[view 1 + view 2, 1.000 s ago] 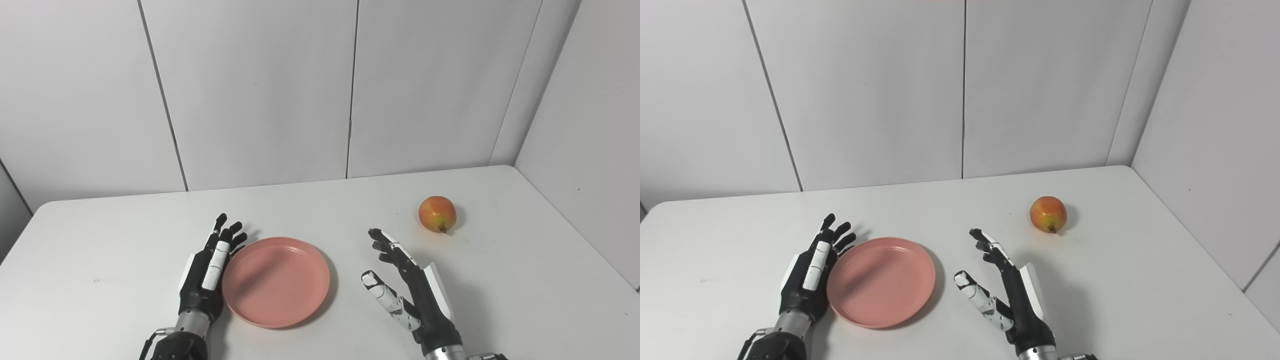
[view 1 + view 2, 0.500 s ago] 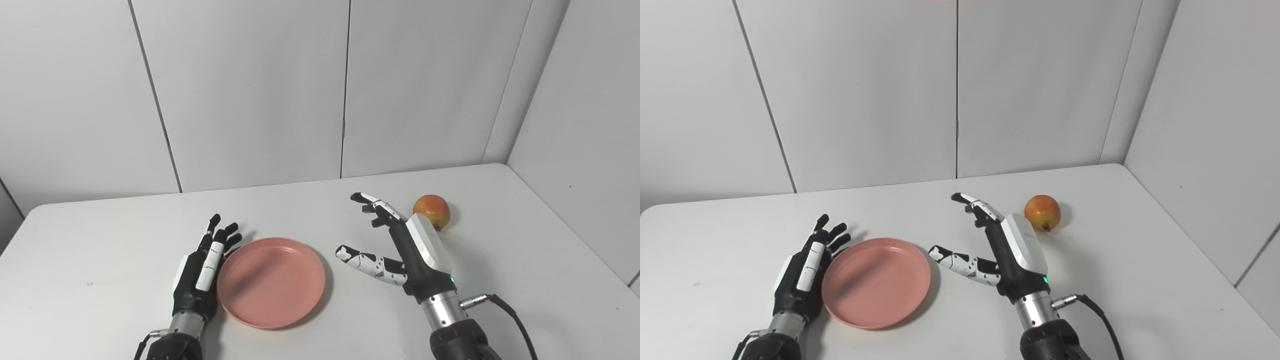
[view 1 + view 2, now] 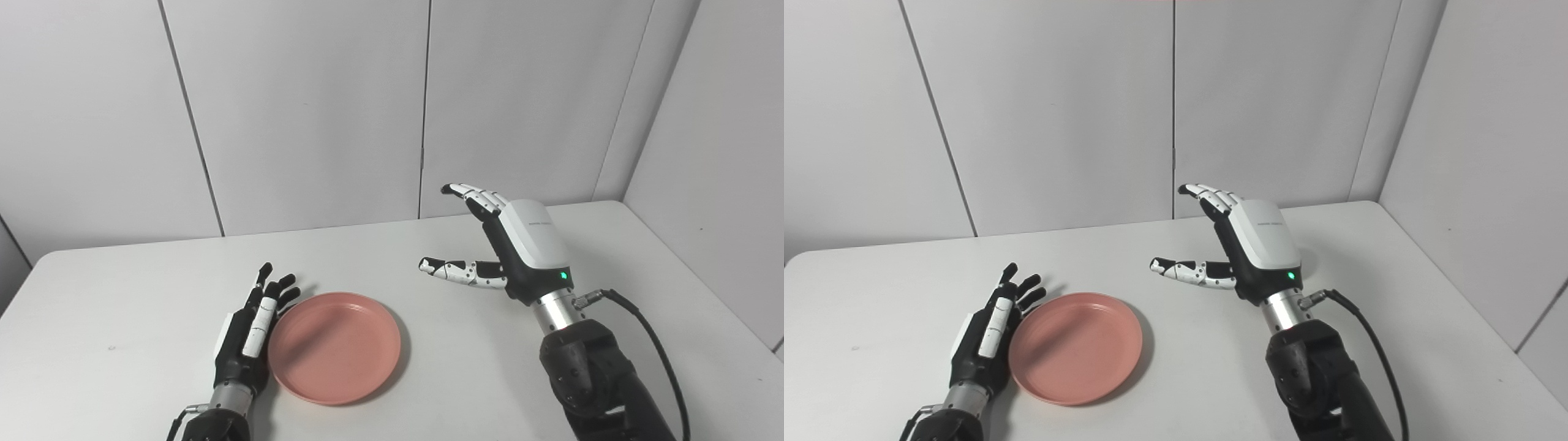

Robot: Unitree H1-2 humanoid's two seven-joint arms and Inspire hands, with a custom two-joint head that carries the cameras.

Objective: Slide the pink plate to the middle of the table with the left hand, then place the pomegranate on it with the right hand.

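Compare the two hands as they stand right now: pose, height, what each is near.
The left hand lies low on the table, against the pink plate; the right hand is raised above the table, apart from the plate. Left shows mostly black, right a white back. Both are open, holding nothing.

No text, label or number can be read anywhere.

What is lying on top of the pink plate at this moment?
Nothing: the pink plate is bare. The left hand rests at its left rim. The pomegranate is out of sight.
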